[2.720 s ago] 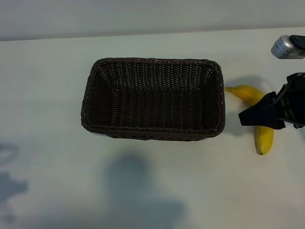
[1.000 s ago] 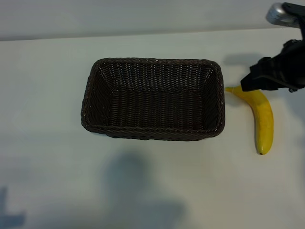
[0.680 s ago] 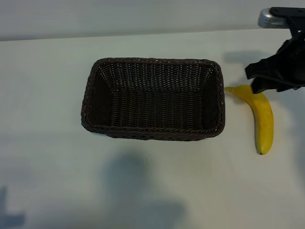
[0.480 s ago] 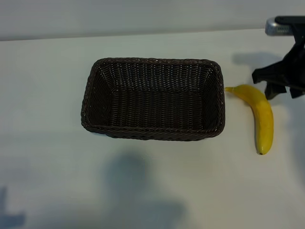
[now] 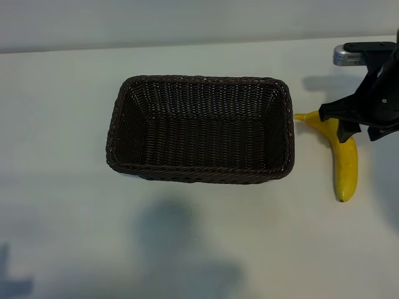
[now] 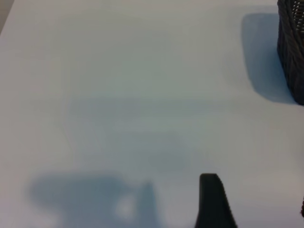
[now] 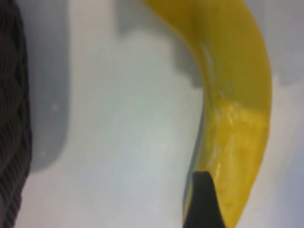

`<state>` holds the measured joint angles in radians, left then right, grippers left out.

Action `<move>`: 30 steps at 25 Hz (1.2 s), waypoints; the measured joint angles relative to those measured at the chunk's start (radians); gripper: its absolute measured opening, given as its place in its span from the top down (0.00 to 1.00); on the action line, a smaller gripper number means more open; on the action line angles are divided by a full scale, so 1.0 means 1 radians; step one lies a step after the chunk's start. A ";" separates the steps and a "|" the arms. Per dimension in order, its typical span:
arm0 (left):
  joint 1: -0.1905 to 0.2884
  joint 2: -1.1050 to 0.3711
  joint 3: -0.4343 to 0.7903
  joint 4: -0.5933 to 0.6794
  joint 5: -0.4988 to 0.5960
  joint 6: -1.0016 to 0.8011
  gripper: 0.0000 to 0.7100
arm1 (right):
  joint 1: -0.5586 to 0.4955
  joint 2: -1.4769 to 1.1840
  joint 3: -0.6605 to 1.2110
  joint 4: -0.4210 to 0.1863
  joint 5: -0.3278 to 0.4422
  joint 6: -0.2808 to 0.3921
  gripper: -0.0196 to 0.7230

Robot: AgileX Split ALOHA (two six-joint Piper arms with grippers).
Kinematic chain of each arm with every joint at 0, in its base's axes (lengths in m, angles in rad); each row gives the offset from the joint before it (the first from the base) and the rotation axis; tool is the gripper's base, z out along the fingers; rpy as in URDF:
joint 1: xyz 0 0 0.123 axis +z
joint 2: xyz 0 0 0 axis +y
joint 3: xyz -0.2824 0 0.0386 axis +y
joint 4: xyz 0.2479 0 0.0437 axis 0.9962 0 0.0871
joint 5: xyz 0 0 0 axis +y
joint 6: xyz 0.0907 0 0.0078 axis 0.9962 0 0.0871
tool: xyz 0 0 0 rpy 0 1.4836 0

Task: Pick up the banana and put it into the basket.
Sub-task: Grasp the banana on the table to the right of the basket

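Hovering over the upper half of the banana point(image 5: 344, 159), the right gripper point(image 5: 356, 128) has its fingers spread and grips nothing. The banana lies on the white table point(image 5: 62, 124) just beside the basket point(image 5: 199, 174) (stem tip nearly at the rim). The left gripper point(image 6: 213, 202) hangs released above bare tabletop.

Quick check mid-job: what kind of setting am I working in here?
Likely a lab test bench, not a kitchen: a plain white tabletop holding only a dark brown woven wicker basket and a curved bright yellow banana, with the black right gripper above the banana.
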<state>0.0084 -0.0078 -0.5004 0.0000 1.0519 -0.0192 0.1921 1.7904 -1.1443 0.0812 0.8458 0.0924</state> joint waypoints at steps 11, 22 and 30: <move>0.000 0.000 0.000 0.000 0.000 0.001 0.33 | 0.000 0.099 0.000 0.001 -0.076 -0.023 0.27; 0.000 0.000 0.000 0.000 0.000 0.002 0.33 | 0.000 0.182 -0.001 -0.015 -0.118 -0.023 0.27; 0.000 0.000 0.000 0.000 0.000 0.002 0.33 | 0.000 0.194 -0.001 -0.015 -0.138 -0.011 0.41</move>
<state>0.0084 -0.0078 -0.5004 0.0000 1.0519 -0.0170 0.1921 1.9839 -1.1452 0.0666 0.7079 0.0815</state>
